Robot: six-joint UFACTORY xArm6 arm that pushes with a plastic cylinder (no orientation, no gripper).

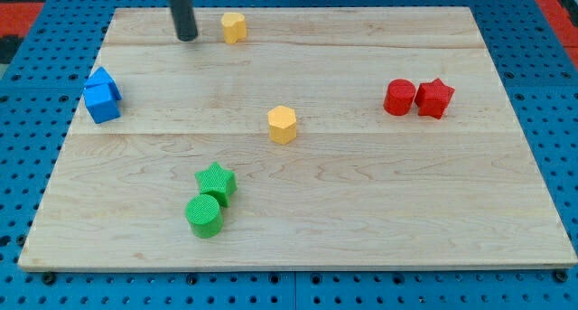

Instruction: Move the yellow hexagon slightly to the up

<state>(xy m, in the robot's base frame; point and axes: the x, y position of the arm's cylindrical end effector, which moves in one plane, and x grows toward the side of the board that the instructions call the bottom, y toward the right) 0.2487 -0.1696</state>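
A yellow hexagon [282,125] lies near the middle of the wooden board [361,211]. A second yellow block [234,27], its shape unclear, sits near the view's top edge. My tip [187,39] rests on the board at the view's top left, just left of that upper yellow block and far up-left of the yellow hexagon.
Two blue blocks [102,95] touch each other at the view's left edge. A red cylinder [399,98] and a red star [434,98] sit side by side at the right. A green star [216,182] sits above a green cylinder [205,216] at the bottom left.
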